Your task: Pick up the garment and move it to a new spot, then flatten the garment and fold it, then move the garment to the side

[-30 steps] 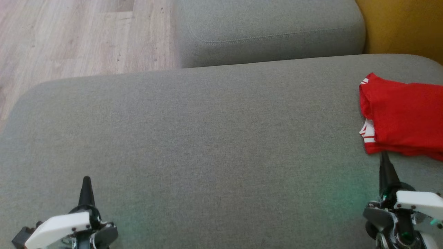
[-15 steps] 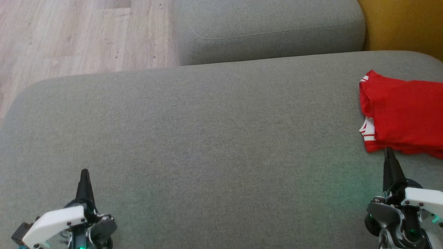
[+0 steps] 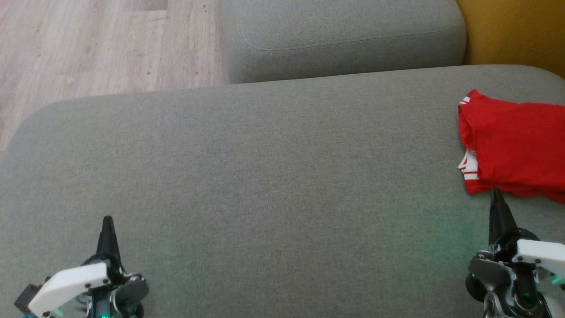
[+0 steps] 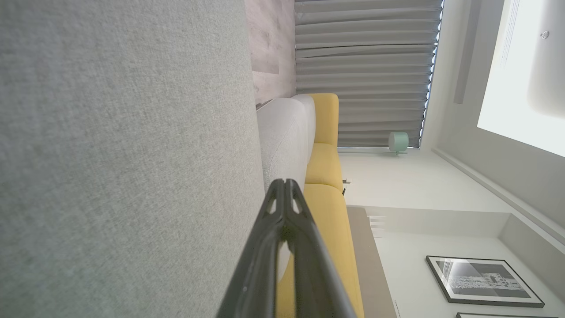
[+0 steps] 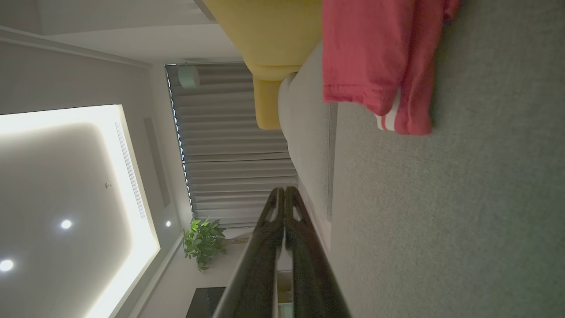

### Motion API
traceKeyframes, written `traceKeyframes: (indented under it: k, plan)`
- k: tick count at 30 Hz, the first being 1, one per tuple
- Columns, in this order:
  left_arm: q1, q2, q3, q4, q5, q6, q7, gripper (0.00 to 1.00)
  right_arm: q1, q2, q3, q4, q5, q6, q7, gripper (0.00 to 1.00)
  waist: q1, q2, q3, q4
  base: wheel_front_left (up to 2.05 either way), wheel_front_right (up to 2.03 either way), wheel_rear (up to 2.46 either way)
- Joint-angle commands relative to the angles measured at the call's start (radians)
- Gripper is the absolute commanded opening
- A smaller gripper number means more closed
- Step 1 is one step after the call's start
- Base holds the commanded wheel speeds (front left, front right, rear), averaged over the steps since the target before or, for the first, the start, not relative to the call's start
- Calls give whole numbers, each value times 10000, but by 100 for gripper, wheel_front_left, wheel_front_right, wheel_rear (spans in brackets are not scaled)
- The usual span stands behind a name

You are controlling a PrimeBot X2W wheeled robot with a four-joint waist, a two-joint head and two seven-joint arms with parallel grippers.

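Lying folded at the far right of the grey cushion (image 3: 273,176), the garment (image 3: 516,145) shows plain red cloth, with a bit of white-and-red striped trim poking out at its near left corner. Its right part runs past the edge of the head view, so its full outline cannot be told.

The right claw (image 3: 495,194) hovers low over the cushion with its two dark fingers pressed together and nothing between them. Its tip points at the garment's near edge. In the head view the tip looks to be just at the hem, but the right wrist view shows bare cushion between the tip (image 5: 282,190) and the red cloth (image 5: 371,53), so they are probably apart.

The left claw (image 3: 107,221) sits well apart at the cushion's near left. Its fingers are likewise pressed together and empty, which is plain in the left wrist view (image 4: 285,182).

Beyond lie a second grey cushion (image 3: 344,39), a wooden floor (image 3: 101,44) and a yellow seat (image 3: 516,31).
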Motion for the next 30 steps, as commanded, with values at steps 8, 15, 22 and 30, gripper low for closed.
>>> traceKeyframes:
  k: [8, 15, 22, 30]
  plan:
    - [-485, 42, 377, -364, -46, -65, 79, 0, -544, -109, 148, -382, -15, -7, 84, 0, 0, 0, -1, 0, 0, 0, 0]
    - [-485, 42, 378, -364, -46, -65, 79, 0, -545, -97, 130, -381, -30, -7, 98, 0, 0, 0, -1, 0, 0, 0, 0]
    - [-485, 42, 378, -365, -46, -65, 79, 0, -547, -86, 114, -380, -43, -7, 111, 0, 0, 0, -1, 0, 0, 0, 0]
    - [-485, 41, 379, -365, -45, -65, 80, 0, -548, -74, 98, -379, -57, -7, 124, 0, 0, 0, -1, 0, 0, 0, 0]
